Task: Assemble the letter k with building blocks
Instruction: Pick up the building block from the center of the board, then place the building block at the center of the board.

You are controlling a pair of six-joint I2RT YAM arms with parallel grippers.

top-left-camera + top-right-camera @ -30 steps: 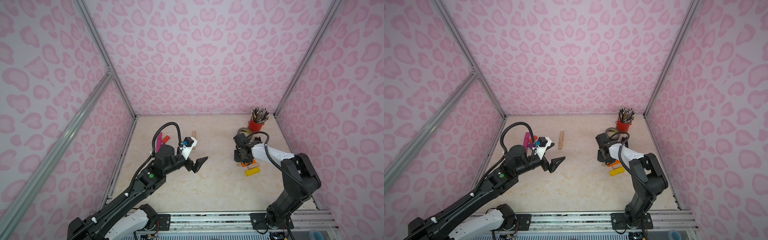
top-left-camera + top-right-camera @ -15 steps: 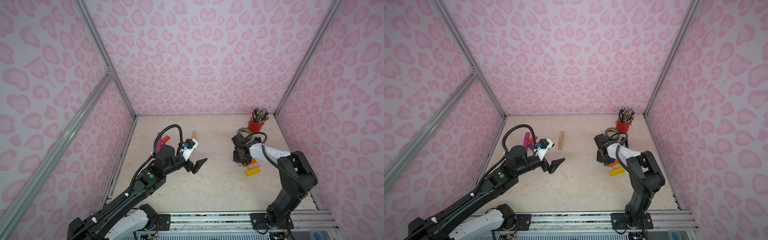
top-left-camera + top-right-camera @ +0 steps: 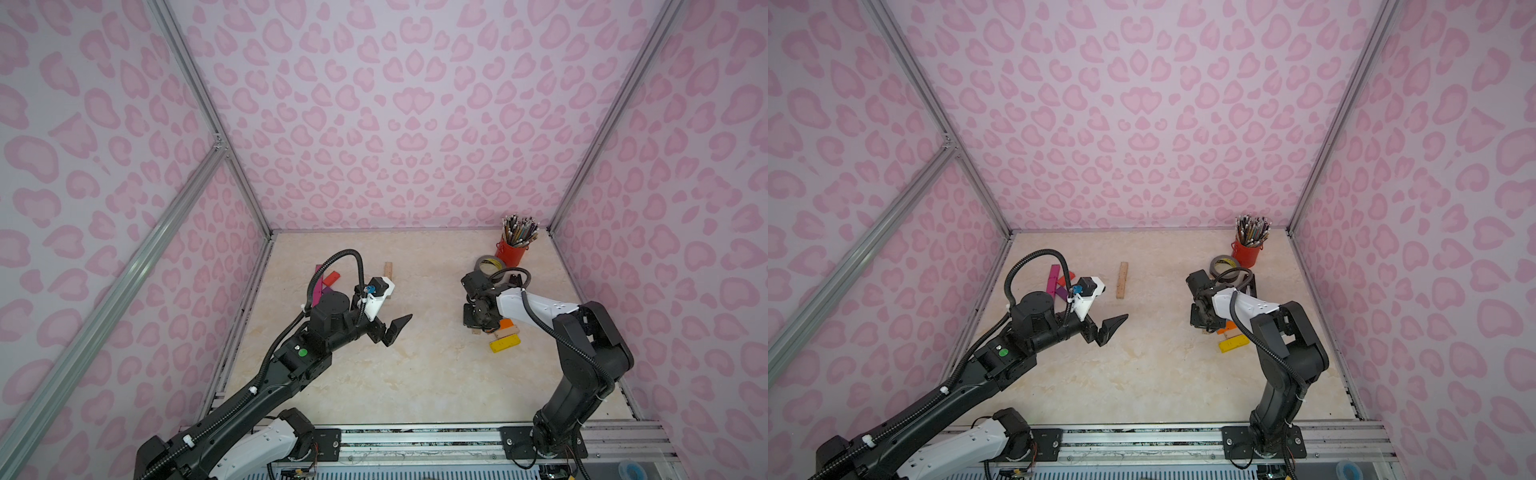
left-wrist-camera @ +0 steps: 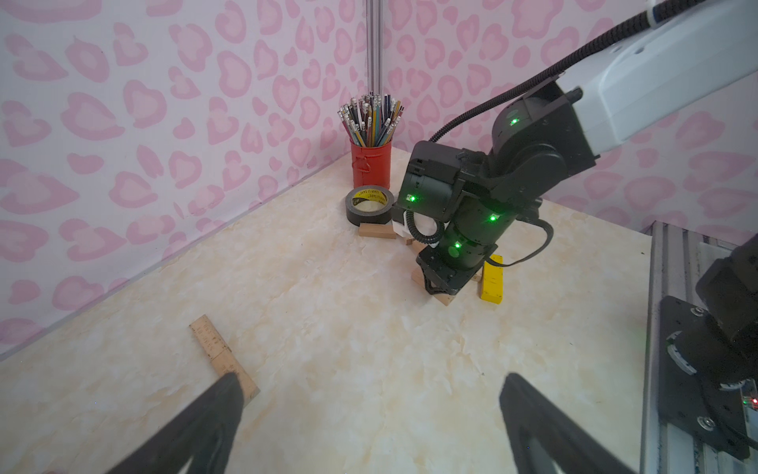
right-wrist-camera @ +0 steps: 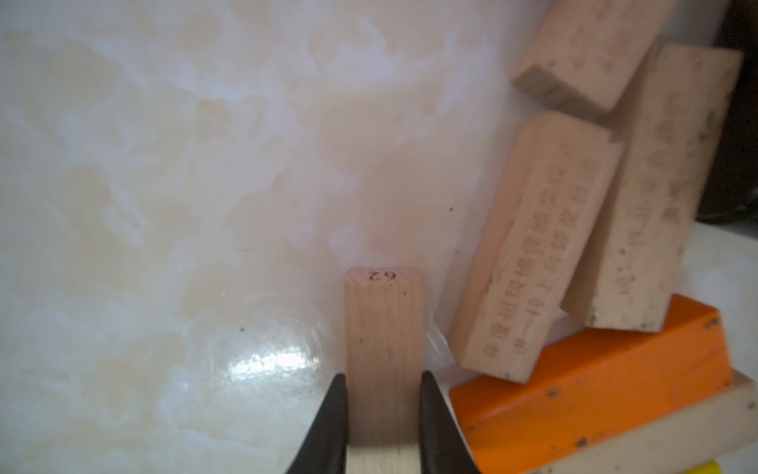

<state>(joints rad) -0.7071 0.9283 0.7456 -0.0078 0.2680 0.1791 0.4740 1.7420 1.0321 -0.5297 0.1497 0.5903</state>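
As the right tool pinched the plain wooden block, apparently lying on the bench just beside the orange block and stacked wooden blocks, a tilted lift could have knocked those neighbours, while the left tool hung wide and empty.

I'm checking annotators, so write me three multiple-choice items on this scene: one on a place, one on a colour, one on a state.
1. Where does the tape roll lie?
A) beside the pencil cup
B) at the table's front edge
C) on top of a block

2. Which colour shows among the blocks next to the right gripper?
A) green
B) orange
C) blue

3. How do that gripper's jaws stand?
A) wide open over bare table
B) around the tape roll
C) closed on a plain wooden block

Key:
1 A, the left wrist view shows it by the cup.
2 B, an orange block lies beside the held one.
3 C, both jaws touch the block's sides.
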